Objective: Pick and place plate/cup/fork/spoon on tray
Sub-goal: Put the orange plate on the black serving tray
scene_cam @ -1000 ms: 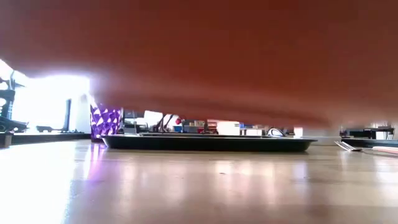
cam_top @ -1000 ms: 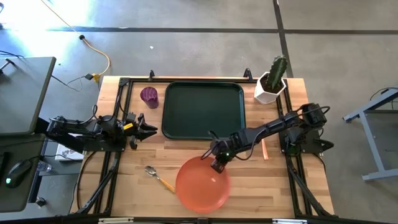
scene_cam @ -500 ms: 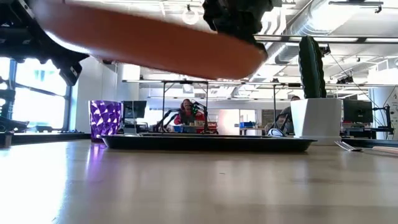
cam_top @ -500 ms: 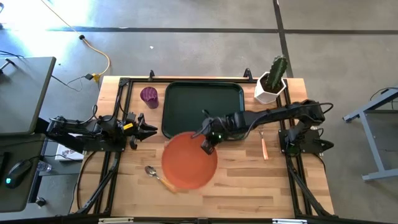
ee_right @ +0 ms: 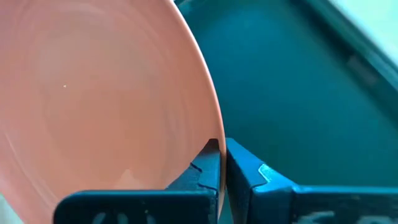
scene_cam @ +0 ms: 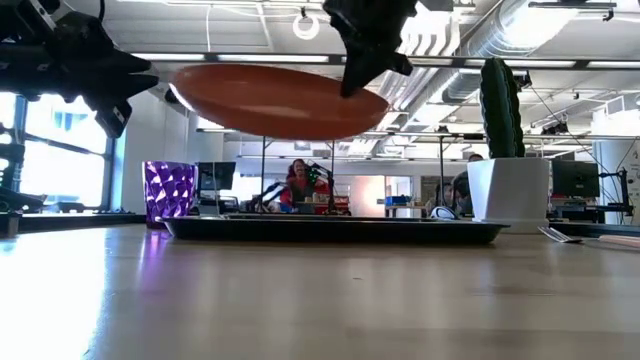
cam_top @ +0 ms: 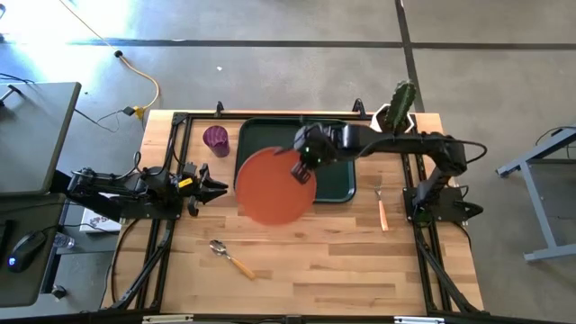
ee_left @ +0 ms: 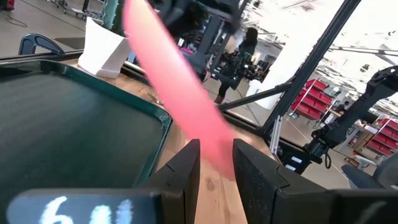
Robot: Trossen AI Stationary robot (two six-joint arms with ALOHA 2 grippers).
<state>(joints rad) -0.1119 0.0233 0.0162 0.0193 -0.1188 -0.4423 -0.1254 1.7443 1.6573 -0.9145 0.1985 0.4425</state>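
Observation:
My right gripper (cam_top: pixel 303 168) is shut on the orange-red plate (cam_top: pixel 274 184), which it carries in the air above the near left part of the dark green tray (cam_top: pixel 333 184). The plate also shows in the low view (scene_cam: pixel 275 100) and in the right wrist view (ee_right: pixel 99 99). The purple cup (cam_top: pixel 216 139) stands on the table left of the tray. The spoon (cam_top: pixel 229 258) lies near the front, the fork (cam_top: pixel 382 209) right of the tray. My left gripper (cam_top: pixel 216 187) waits at the table's left side, its fingers a little apart (ee_left: pixel 216 165). My right gripper pinches the plate's rim (ee_right: pixel 214 134) between its two fingers, one finger above the rim and one under it. It holds the rim on the plate's right side (cam_top: pixel 309 173). The plate (scene_cam: pixel 275 100) is lifted clear and tilted, high above the tray.
A white pot with a green cactus (cam_top: pixel 394 115) stands at the far right corner, close to the right of the tray. Black frame rails (cam_top: pixel 423 252) run along both table sides. Bare wood lies in front of the tray.
My right gripper has carried the plate from the table's near edge up and toward the far edge, to above the tray's near left part. The plate has risen clear of the low camera and hangs tilted. The left arm has kept still.

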